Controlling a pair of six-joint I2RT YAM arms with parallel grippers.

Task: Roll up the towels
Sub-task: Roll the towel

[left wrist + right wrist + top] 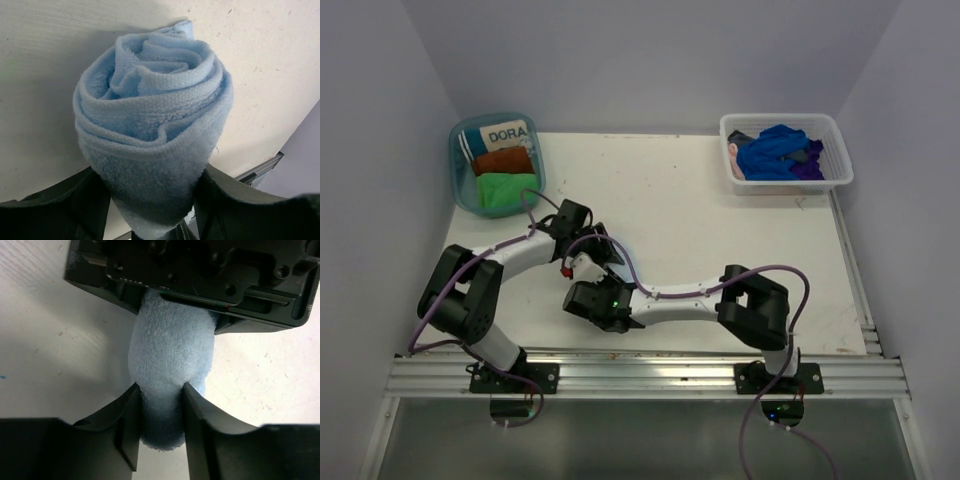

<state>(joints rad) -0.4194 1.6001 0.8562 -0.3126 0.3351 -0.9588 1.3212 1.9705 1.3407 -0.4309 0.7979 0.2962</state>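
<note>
A light blue towel [150, 125], rolled into a tight cylinder, is held by my right gripper just above the white table. My left gripper [150, 200] is opening around one end of the roll, and the spiral end shows in the left wrist view. My right gripper [160, 395] is shut on the other end of the roll [170, 355], with the left gripper's body [200, 270] right behind it. In the top view the two grippers meet at the near left-centre of the table, left [588, 262] and right [596, 296]. The roll is mostly hidden there.
A teal bin [460, 140] at the back left holds a rust-brown towel [505, 160], a green towel [505, 190] and the white-and-teal DORA item [505, 133]. A white basket [840, 150] at the back right holds dark blue [775, 150] and purple [810, 168] towels.
</note>
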